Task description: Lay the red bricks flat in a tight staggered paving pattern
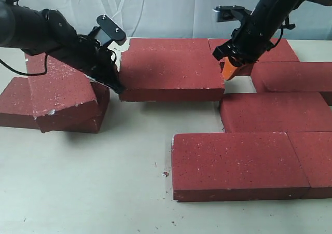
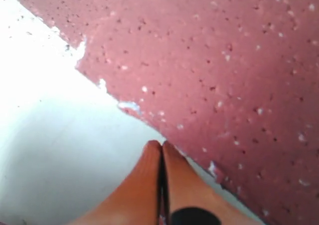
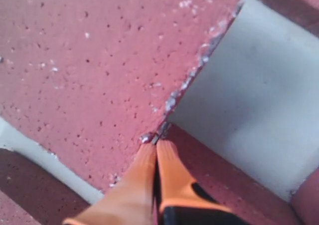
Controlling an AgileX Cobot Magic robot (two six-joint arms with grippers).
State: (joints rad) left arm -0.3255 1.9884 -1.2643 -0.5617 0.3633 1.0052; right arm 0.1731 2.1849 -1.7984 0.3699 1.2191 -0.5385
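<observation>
Exterior view showed the red bricks (image 1: pixel 233 166) only partly paved on the pale surface (image 1: pixel 88 187). On the right, several lay flat in staggered rows: two touching end to end at the front, one behind them and another behind that, though strips of bare surface showed between some of them. The centre brick (image 1: pixel 171 74) was held up level between the two end effectors, apart from the rows on the right, with another brick just behind it. At the left, a tilted brick (image 1: pixel 59 91) rested on at least one other in a loose heap, not yet laid flat. The left end effector (image 2: pixel 161 147) was clenched with nothing between its fingers, its tips at the left end of the centre brick. The right end effector (image 3: pixel 156 146) was likewise clenched and empty, its tips at that brick's opposite corner. By my judgement roughly half the work was done: the heap needed unstacking and the gaps needed closing.
</observation>
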